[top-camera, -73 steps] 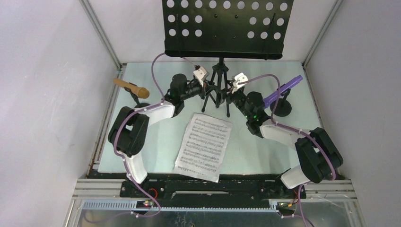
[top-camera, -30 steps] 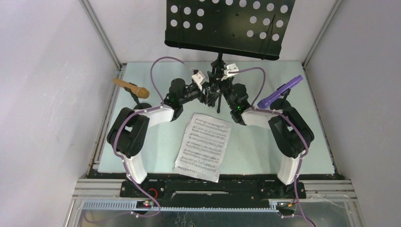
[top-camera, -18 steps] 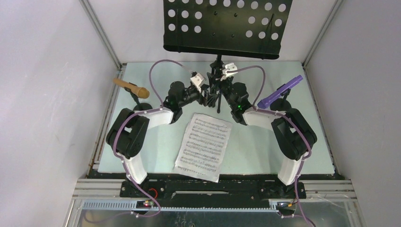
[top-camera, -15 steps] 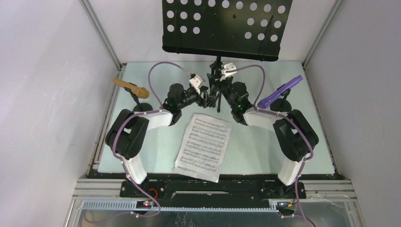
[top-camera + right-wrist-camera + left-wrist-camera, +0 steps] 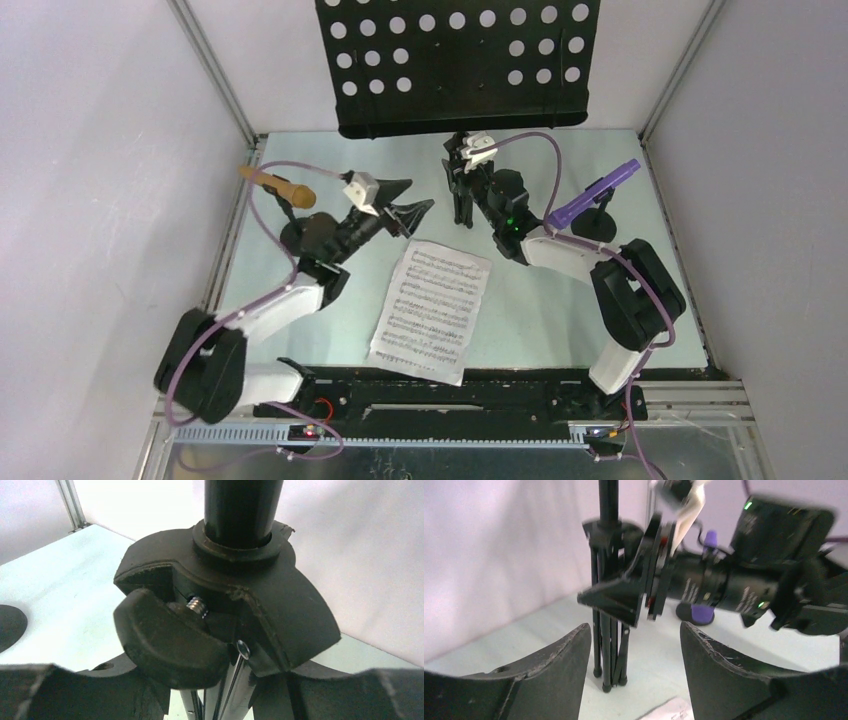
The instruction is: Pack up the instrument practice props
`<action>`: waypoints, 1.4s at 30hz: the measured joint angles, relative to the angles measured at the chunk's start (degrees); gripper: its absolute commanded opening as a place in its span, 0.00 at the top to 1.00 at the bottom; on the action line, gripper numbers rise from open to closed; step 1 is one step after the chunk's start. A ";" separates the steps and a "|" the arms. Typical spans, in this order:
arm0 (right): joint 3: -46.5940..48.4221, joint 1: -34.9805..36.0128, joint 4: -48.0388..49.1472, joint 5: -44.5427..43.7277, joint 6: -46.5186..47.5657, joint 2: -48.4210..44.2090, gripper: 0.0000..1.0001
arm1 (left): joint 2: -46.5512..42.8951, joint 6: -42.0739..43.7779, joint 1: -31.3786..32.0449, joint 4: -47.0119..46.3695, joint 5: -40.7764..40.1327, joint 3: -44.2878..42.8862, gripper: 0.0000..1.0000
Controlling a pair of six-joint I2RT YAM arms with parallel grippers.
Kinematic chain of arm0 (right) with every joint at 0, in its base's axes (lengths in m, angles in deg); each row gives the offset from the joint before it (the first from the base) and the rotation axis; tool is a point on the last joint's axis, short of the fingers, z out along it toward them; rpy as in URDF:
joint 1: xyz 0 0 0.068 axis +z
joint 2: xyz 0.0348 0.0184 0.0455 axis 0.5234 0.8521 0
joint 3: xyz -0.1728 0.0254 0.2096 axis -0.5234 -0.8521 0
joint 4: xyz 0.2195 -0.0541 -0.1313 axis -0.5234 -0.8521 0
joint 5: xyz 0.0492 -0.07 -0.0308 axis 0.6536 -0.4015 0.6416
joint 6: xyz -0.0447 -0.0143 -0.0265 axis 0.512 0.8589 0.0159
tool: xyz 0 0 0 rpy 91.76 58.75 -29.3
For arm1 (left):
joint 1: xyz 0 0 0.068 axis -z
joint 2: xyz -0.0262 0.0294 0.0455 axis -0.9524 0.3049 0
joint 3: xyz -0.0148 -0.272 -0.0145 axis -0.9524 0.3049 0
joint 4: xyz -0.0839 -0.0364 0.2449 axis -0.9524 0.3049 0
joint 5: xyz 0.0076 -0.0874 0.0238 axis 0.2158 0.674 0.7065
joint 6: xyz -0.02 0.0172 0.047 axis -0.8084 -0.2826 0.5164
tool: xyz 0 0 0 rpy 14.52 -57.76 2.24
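Note:
The black perforated music rack (image 5: 460, 65) stands at the back on its tripod legs (image 5: 463, 205), which are folded together. My right gripper (image 5: 462, 190) is shut on the stand just under the knob collar (image 5: 220, 605), with the legs (image 5: 225, 695) between its fingers. My left gripper (image 5: 410, 197) is open and empty, a little to the left of the legs (image 5: 609, 645) and level with them. A white sheet-music page (image 5: 432, 310) lies flat in the middle. The tan microphone (image 5: 278, 186) rests in its holder at the left. At the right is the purple microphone (image 5: 598, 193) on its round-based holder (image 5: 598, 230).
White walls with metal frame posts close in the table on three sides. The rack's desk overhangs the back of the table above both grippers. The purple microphone's holder base (image 5: 696, 612) stands just behind the right arm.
The tripod legs have been folded together. My left gripper has let go, opened and drawn back to the left. The rack has shifted slightly left while the right gripper kept its hold.

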 measured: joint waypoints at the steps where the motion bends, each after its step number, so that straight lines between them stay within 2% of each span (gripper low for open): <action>1: 0.00 0.00 -0.31 -0.09 0.46 -0.13 1.00 | -2.40 -0.35 0.00 0.02 -0.46 0.74 0.31; 4: 0.00 0.00 -0.74 -0.15 0.81 -0.33 1.00 | -9.31 -0.70 0.00 1.51 -1.57 2.03 0.35; 11: 0.00 -0.02 -0.87 -1.40 0.28 -0.37 1.00 | -27.67 2.21 0.00 12.98 -3.39 3.17 0.35; 14: 0.00 -0.04 -1.05 -1.64 -0.02 -0.44 1.00 | -33.22 7.43 0.33 21.94 -2.75 2.32 0.34; 17: 0.00 -0.07 -1.33 -1.64 -0.11 -0.52 1.00 | -34.56 16.28 2.40 34.05 -2.86 -3.43 0.33; 22: 0.00 -0.07 -1.66 -1.57 -0.33 -0.63 1.00 | -33.09 34.58 6.29 45.90 -4.72 -12.04 0.34; 29: 0.02 -0.04 -2.82 -1.18 -0.37 -1.18 1.00 | -23.96 55.65 8.31 53.07 -6.10 -24.28 0.38; 33: 0.02 -0.04 -3.02 -0.96 -0.35 -1.27 1.00 | -15.34 64.37 10.93 56.13 -7.72 -33.48 0.46; 42: 0.02 -0.15 -3.06 -0.79 -0.57 -1.27 1.00 | -0.11 77.57 15.78 60.22 -12.37 -44.15 0.64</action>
